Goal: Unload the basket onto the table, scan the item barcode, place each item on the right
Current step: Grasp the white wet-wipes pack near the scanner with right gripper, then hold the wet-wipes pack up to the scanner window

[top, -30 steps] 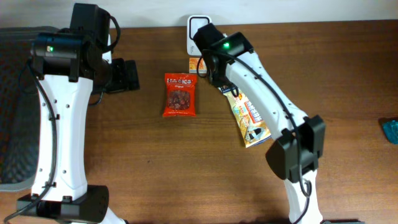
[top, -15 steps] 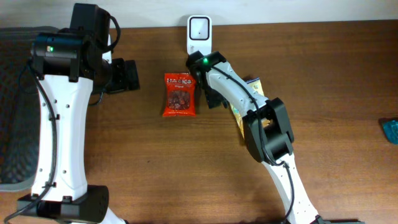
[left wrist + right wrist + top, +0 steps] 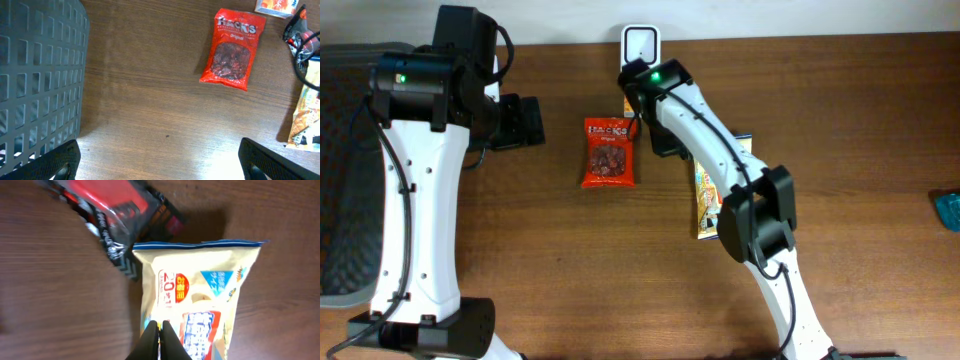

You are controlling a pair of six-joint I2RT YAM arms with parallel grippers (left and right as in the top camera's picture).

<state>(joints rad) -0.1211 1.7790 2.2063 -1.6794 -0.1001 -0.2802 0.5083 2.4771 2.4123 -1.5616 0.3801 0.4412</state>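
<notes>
Snack bag (image 3: 205, 300) lies directly beneath the closed right gripper (image 3: 159, 325).

The left arm (image 3: 415, 200) runs up the left side of the table, wrist turned right. The left gripper (image 3: 160, 164) holds its jaws wide apart. The right arm (image 3: 708, 122) reaches diagonally toward the back centre. The right gripper (image 3: 159, 329) has its 2 fingers pressed together.
</notes>
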